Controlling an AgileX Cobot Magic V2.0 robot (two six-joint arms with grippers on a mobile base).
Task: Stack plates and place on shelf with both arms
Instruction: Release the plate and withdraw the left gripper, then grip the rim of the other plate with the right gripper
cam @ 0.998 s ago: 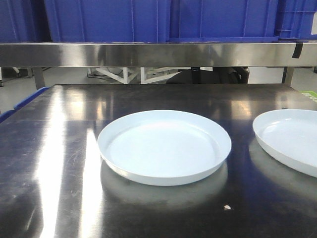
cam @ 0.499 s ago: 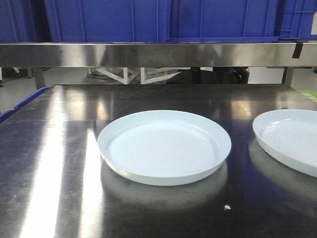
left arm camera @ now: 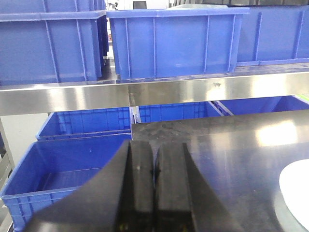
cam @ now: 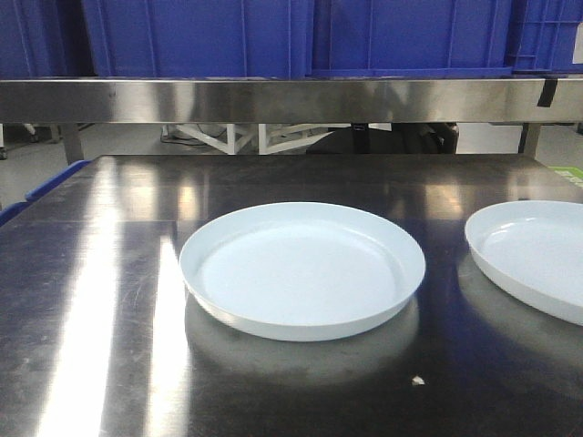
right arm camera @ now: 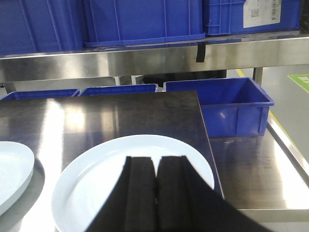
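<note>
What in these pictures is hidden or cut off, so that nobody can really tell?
Front view: the right plate runs off the picture's edge; no arm shows.
Left wrist view: the left gripper hides the table near it; the centre plate is a sliver at the edge.
Right wrist view: the right gripper covers the right plate's near rim.

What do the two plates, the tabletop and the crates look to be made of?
Centre plate and right plate: probably plastic or melamine, pale bluish-white, smooth with a soft sheen; glazed ceramic not ruled out. Tabletop: brushed stainless steel, shown by streaky glare and the plates' reflections. Crates: moulded blue plastic, fairly matte, with ribbed walls.
</note>
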